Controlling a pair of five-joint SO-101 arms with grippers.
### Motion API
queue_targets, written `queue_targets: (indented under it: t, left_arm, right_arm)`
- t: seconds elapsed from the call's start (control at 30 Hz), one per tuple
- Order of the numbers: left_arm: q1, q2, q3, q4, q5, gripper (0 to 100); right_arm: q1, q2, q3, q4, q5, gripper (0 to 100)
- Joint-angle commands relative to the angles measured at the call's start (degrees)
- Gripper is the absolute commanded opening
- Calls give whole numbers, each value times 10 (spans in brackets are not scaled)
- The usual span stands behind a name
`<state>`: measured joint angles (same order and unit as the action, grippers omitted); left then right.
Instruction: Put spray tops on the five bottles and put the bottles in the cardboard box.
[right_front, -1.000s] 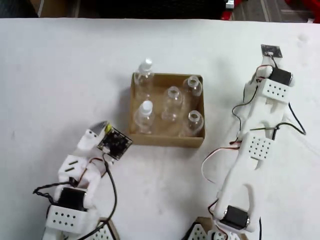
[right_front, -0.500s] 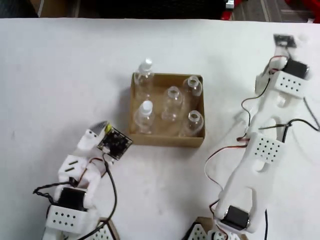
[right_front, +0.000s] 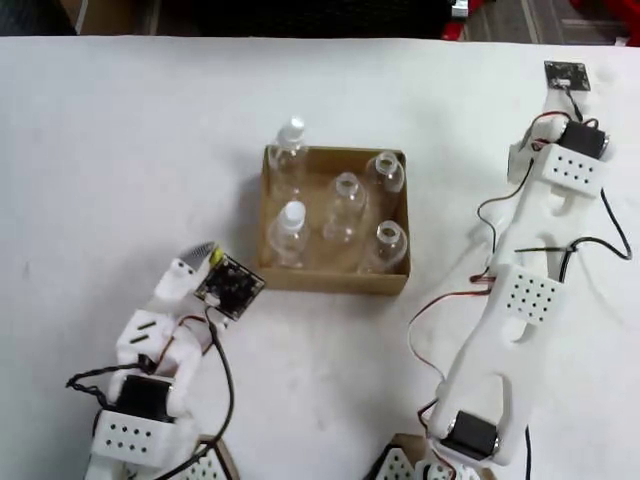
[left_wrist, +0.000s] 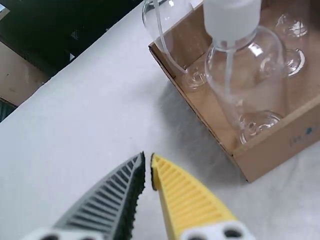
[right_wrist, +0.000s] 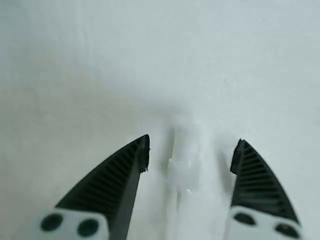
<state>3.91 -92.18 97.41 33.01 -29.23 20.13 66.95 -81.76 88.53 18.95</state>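
Observation:
The cardboard box (right_front: 335, 280) in the middle of the table holds five clear bottles. Two on its left side carry white spray tops (right_front: 292, 214), while the other three (right_front: 347, 186) stand with bare necks. My left gripper (left_wrist: 148, 161) is shut and empty, low over the table just off the box's near left corner (left_wrist: 270, 145), facing a capped bottle (left_wrist: 245, 75). My right arm (right_front: 520, 295) stretches to the far right of the table. There my right gripper (right_wrist: 190, 147) is open, with a white spray top (right_wrist: 184, 160) lying on the table between its fingers.
The white table (right_front: 120, 150) is bare left of the box and between the box and the right arm. The table's far edge (right_front: 330, 38) runs close behind the right wrist. Loose wires (right_front: 440, 300) hang beside the right arm.
My right arm has swung farther out toward the far right corner of the table. The left arm, the box and the bottles have stayed put.

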Motion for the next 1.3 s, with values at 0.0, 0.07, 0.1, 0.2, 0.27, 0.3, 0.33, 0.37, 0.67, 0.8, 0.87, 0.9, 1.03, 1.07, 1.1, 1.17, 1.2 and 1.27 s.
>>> queue_targets:
  t: [0.0, 0.07, 0.1, 0.2, 0.27, 0.3, 0.33, 0.37, 0.67, 0.8, 0.87, 0.9, 1.03, 1.07, 1.1, 1.17, 1.2, 1.27]
  left_arm:
    - [7, 3, -2, -10, -4, 24]
    - [7, 3, -2, -10, -4, 24]
    - [7, 3, -2, -10, -4, 24]
    - [7, 3, -2, -10, -4, 24]
    - [7, 3, -2, -10, -4, 24]
    - [7, 3, -2, -10, -4, 24]
    - [7, 3, -2, -10, -4, 24]
    - [7, 3, -2, -10, -4, 24]
    - [7, 3, -2, -10, -4, 24]
    - [7, 3, -2, -10, -4, 24]
    - [7, 3, -2, -10, -4, 24]
    - [7, 3, -2, -11, -4, 24]
    - [7, 3, -2, -11, -4, 24]
    - [7, 3, -2, -11, -4, 24]
    - [7, 3, -2, -11, -4, 24]
    - [6, 3, -2, -11, -4, 24]
    - [6, 3, -2, -11, -4, 24]
    - [6, 3, -2, -11, -4, 24]
  right_arm:
    - [-7, 6, -3, -22, 5, 233]
    - [-7, 19, -4, -26, 5, 233]
    - [-7, 26, -7, -29, 5, 233]
    - [-7, 39, -8, -44, 5, 232]
    - [-7, 45, -7, -52, 5, 218]
    - [-7, 48, -6, -55, 5, 197]
    - [-7, 51, -6, -58, 5, 172]
    - [-7, 56, -6, -62, 5, 149]
    - [-9, 63, -9, -63, 5, 15]
    - [-3, 51, -26, -47, 5, 15]
    - [-2, 39, -47, -16, 5, 16]
    - [-4, 33, -64, 2, 5, 16]
    - [-19, 7, -142, 95, 4, 16]
    - [-25, -5, -141, 104, 4, 16]
    - [-29, -19, -135, 104, 2, 16]
    - [-33, -51, -112, 104, 2, 16]
    - [-33, -64, -108, 104, 1, 16]
    - [-32, -92, -107, 104, 1, 16]
